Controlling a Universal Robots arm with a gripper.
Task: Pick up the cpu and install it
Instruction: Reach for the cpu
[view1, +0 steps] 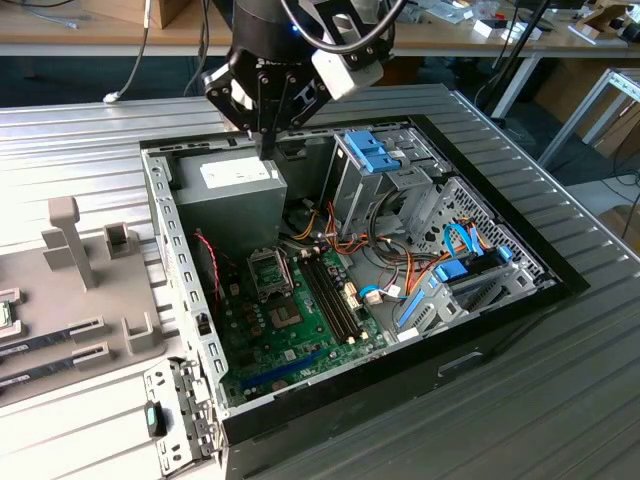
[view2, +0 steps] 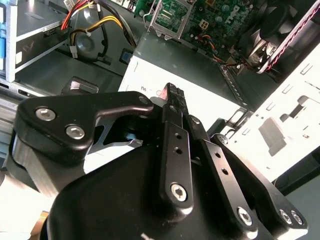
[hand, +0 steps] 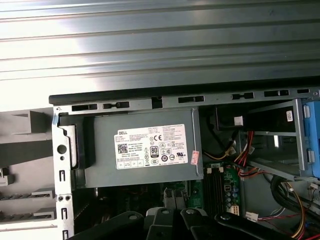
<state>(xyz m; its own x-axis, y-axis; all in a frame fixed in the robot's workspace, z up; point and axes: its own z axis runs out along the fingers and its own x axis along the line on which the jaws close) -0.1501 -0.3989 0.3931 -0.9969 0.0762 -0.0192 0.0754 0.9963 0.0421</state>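
My gripper (view1: 266, 150) hangs over the grey power supply (view1: 228, 195) at the back of the open computer case, its black fingers (view2: 172, 107) pressed together with nothing visible between them. The cpu seems to be partly in view, in the grey tray at the exterior view's left edge. The motherboard's socket frame (view1: 270, 271) lies on the green board (view1: 290, 330), well in front of the gripper, and its middle looks dark. In the second wrist view the socket frame (view2: 172, 17) sits beyond the fingertips, past the power supply's white label (view2: 210, 100). The first wrist view looks down on the power supply (hand: 142, 147).
The case's metal wall (view1: 178, 270) rises at the exterior view's left. Blue drive cages (view1: 372, 158) and bundled cables (view1: 400, 270) stand to the right. Memory slots (view1: 330, 295) run beside the socket. A grey fixture tray (view1: 90, 290) lies left of the case.
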